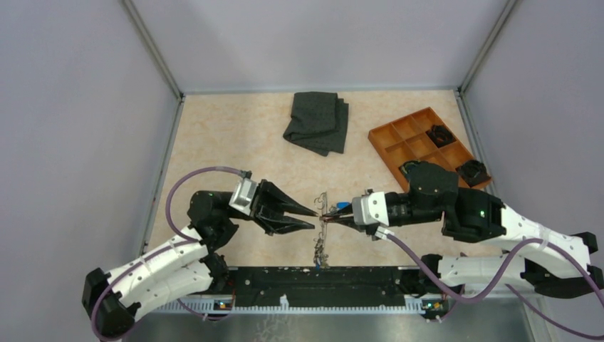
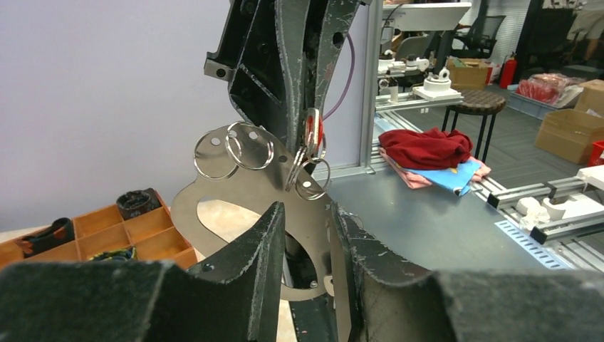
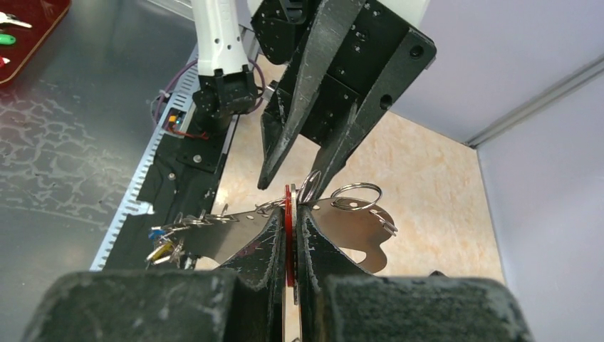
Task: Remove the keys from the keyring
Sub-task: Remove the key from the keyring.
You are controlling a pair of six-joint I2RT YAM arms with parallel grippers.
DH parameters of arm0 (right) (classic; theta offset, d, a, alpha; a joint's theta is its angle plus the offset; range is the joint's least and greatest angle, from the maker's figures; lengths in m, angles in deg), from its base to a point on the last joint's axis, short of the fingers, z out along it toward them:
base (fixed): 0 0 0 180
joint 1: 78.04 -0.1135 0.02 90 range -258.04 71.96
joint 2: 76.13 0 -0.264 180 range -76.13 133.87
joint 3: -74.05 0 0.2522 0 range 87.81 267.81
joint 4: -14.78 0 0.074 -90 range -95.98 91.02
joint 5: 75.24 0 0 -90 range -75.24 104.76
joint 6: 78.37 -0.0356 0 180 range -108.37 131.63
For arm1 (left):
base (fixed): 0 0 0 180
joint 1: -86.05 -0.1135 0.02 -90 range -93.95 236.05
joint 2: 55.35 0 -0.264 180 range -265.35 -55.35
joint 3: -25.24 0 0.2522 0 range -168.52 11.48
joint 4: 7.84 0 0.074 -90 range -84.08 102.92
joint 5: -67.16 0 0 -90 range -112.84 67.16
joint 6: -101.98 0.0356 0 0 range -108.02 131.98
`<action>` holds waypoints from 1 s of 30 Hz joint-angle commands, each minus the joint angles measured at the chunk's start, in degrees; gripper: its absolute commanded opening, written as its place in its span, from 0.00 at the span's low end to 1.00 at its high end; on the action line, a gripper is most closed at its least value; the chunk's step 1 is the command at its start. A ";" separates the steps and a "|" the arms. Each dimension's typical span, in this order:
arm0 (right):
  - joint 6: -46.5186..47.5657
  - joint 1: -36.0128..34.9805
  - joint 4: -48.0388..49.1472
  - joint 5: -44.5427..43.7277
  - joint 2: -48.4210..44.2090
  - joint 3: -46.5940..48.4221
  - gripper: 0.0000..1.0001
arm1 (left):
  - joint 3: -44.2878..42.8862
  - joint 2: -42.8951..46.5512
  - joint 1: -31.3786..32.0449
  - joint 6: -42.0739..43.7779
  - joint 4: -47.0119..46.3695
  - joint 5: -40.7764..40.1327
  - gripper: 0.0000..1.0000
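Step in hand: working red key (image 3: 288,214) off its split ring (image 3: 311,187). Right fingers (image 3: 263,249) clamped flat on key head. Left fingers (image 2: 249,278) apart, tips right at that ring. Can't tell from here whether a tip is hooked into coil.

To do well: hold key steady, wedge coil open, walk key round coil, no yanking.

Keyring (image 2: 242,192), flat steel plate with several rings, hangs above counter (image 1: 235,142) between both sets of fingers, just past left tips. Other keys (image 3: 162,241) dangle from its other end.

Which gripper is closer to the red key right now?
Right. The right gripper is shut on the red key; the left gripper is open just beyond the key's top end.
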 commanded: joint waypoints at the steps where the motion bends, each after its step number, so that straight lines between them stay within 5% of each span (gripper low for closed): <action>1: -0.44 0.55 2.53 2.69 0.38 3.35 0.00 | -2.02 -0.82 0.27 -1.14 -6.04 0.54 0.37; 10: -0.09 0.57 2.65 2.72 0.72 3.47 0.00 | -2.09 -2.14 0.29 -3.96 -9.69 2.66 0.36; 20: -0.13 0.52 2.30 1.42 0.46 3.40 0.00 | 0.00 6.47 0.27 8.16 9.03 -11.12 0.37; 30: -0.21 0.54 2.38 1.73 0.75 3.51 0.00 | -3.72 7.25 0.28 9.66 13.13 7.91 0.25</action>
